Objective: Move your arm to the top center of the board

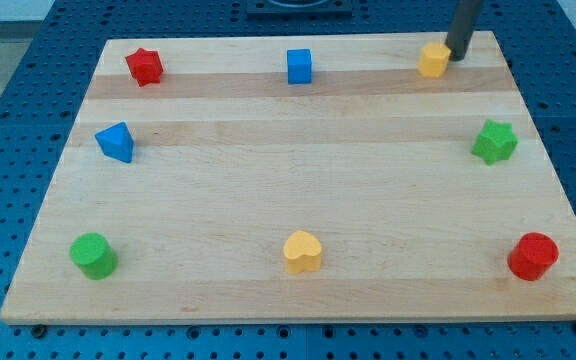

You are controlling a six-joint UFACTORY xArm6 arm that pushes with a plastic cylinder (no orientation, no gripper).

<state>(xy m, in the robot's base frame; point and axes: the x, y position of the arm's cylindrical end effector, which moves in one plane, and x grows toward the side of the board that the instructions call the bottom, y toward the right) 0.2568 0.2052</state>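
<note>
My dark rod comes down from the view's top right, and my tip point(457, 57) rests on the wooden board point(298, 190) near its top right corner. The tip is just right of the yellow block point(433, 59), touching or almost touching it. The blue cube point(299, 66) sits at the top centre of the board, well to the left of my tip. The red star block point(144, 66) sits at the top left.
A blue triangular block point(116, 141) lies at the left edge. A green star block point(494, 141) lies at the right edge. Along the bottom stand a green cylinder point(93, 255), a yellow heart block point(303, 251) and a red cylinder point(533, 256).
</note>
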